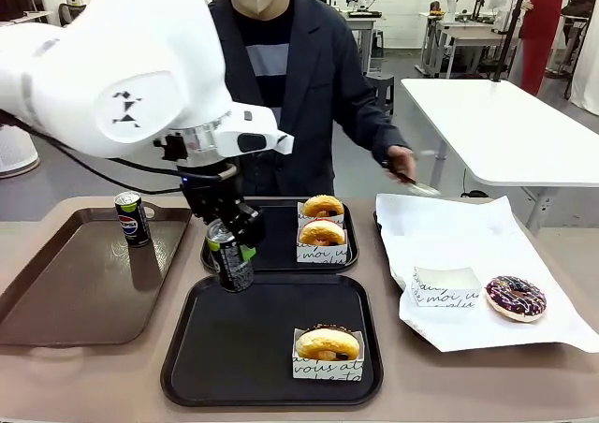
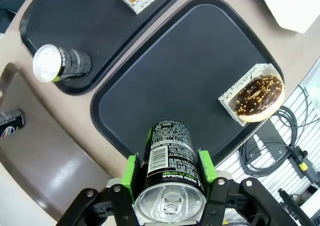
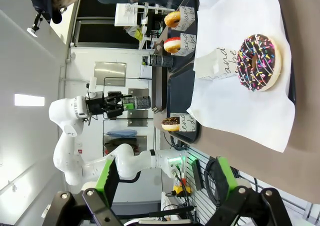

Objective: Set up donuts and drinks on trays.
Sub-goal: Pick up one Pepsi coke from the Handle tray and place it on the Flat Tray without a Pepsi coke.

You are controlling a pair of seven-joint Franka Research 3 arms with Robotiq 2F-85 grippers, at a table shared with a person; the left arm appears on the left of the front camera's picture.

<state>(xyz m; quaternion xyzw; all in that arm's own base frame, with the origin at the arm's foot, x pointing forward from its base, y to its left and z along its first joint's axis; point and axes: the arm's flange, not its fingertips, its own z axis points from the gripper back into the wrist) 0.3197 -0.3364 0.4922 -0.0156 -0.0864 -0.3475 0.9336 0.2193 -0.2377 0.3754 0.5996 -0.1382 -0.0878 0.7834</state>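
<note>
My left gripper is shut on a black soda can, which hangs above the far-left corner of the near black tray. That tray holds a chocolate donut in a paper sleeve. On the far black tray sit two golden sleeved donuts and a second can. A sprinkled chocolate donut lies on white paper. My right gripper is open with nothing between its fingers.
A brown tray at the left carries a third can. An empty paper sleeve sits on the white paper sheet. The person's hand holds tongs beyond the paper. Cables hang past the table's near edge.
</note>
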